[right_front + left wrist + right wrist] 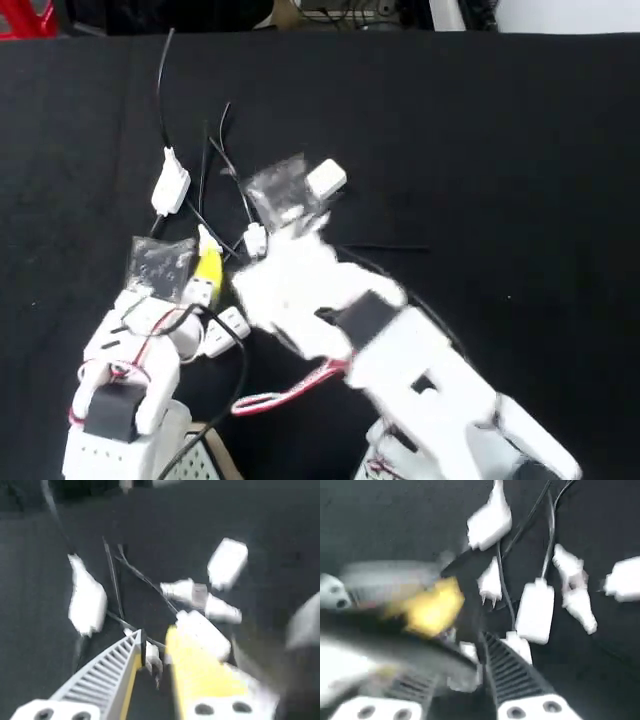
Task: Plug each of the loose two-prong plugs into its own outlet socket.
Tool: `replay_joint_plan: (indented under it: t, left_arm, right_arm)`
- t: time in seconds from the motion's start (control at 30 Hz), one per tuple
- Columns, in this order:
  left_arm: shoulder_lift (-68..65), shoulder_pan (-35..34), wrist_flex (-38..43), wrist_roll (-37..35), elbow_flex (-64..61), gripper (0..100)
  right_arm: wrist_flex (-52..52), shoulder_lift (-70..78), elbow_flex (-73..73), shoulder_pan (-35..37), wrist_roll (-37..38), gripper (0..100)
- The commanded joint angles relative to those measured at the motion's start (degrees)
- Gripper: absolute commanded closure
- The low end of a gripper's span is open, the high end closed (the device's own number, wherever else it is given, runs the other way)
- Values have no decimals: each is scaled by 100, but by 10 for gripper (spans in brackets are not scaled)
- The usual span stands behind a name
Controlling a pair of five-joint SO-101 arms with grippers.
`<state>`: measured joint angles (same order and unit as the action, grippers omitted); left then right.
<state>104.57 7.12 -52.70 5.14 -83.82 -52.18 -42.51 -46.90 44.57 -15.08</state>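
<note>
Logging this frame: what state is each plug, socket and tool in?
small plug: unplugged, prongs bare, at the left tool.
left tool: grip unclear.
right tool: blurred, state unclear.
oblong socket: lying flat, cord attached.
square block: lying free, apart from the rest.

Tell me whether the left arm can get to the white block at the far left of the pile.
Probably yes. The left gripper sits just short of the white block, with only thin black cords lying between them, and the right arm is over the other side of the pile.
</note>
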Motion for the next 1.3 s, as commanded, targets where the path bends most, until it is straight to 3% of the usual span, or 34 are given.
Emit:
replay_joint_plan:
  t: [0.0,0.3,0.53,0.67,0.8,0.93,1.13,1.27]
  left_arm:
    - [0,-75,9,18,356,946]
    - [0,-136,-97,114,312,946]
    - [0,-681,-440,730,321,946]
    - [0,-1367,-615,870,251,945]
    - [0,-2193,-1178,1688,13,945]
    - [0,-2396,-1292,2189,-629,946]
    - [0,-2387,-1257,2963,-1235,948]
    - [0,-2387,-1257,3033,-1235,948]
  right_arm:
    - [-62,4,180,123,62,987]
    - [-53,4,215,-132,246,987]
    - [484,488,171,-1662,1371,987]
    - [1380,1675,31,-2303,1591,987]
    - [2945,2941,-163,-2743,1996,987]
    - [3956,3653,-171,-2989,2075,987]
    - [4202,4031,-171,-3095,2303,987]
    - [4193,4084,-163,-3051,2303,986]
